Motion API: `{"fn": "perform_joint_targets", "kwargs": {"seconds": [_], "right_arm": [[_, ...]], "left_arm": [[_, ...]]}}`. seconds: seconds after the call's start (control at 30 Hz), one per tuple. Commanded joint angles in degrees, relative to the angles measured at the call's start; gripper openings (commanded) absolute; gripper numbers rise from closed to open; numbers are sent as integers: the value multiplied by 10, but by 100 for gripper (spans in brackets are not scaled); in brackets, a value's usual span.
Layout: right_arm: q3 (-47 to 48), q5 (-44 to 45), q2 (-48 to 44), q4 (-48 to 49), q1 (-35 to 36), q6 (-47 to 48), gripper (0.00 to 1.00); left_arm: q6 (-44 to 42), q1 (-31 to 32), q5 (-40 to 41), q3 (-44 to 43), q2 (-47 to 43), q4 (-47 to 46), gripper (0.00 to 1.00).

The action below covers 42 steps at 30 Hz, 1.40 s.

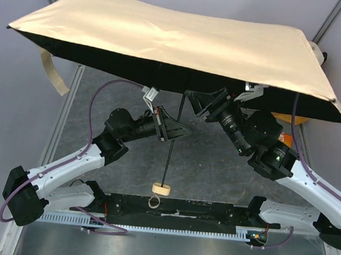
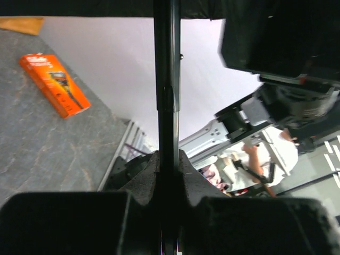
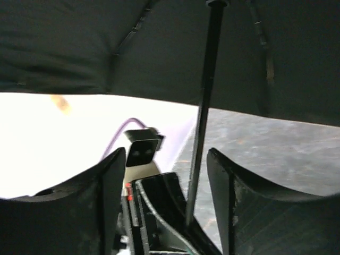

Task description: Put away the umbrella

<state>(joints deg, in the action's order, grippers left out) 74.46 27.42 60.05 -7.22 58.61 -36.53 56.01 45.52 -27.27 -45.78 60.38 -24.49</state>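
Left gripper [image 2: 167, 166] is clamped tight on the thin black shaft [image 1: 169, 157] of the open beige-cream fabric umbrella [image 1: 184, 39]. The canopy is spread above the shaft, and the light wooden knob handle [image 1: 161, 189] is at the shaft's lower end. Right gripper [image 3: 166, 155] is near the shaft's top, jaws wide apart with the shaft between them and nothing gripped; the orange rectangular carton [image 2: 54, 85] lies on the grey table [image 2: 32, 149] right of the shaft, its print too blurred to read.

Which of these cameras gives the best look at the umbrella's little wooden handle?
The top external view: the wooden handle shows plainly at the end of the black shaft. The left wrist view shows only that shaft pinched in the left claw; the right wrist view shows shaft and canopy underside, no handle.
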Motion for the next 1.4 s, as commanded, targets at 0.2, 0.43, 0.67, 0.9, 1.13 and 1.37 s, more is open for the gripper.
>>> {"fn": "perform_joint_targets", "kwargs": {"seconds": [0.2,0.43,0.67,0.9,1.13,1.37], "right_arm": [[-81,-128,-35,137,-34,-64,73],[-56,-243,24,234,-52,-92,70],[-12,-272,67,277,-60,-100,56],[-14,-251,61,251,-61,-90,0],[33,-125,65,89,-61,-74,0],[135,1,125,-2,-28,-43,0]], "left_arm": [[103,-2,-65,42,-26,-318,2],[154,-1,-100,50,-5,-396,2],[202,1,-137,61,24,-464,2],[92,0,-128,48,-33,-273,7],[-141,4,120,-39,-120,260,74],[-198,95,317,-134,-62,385,75]]}}
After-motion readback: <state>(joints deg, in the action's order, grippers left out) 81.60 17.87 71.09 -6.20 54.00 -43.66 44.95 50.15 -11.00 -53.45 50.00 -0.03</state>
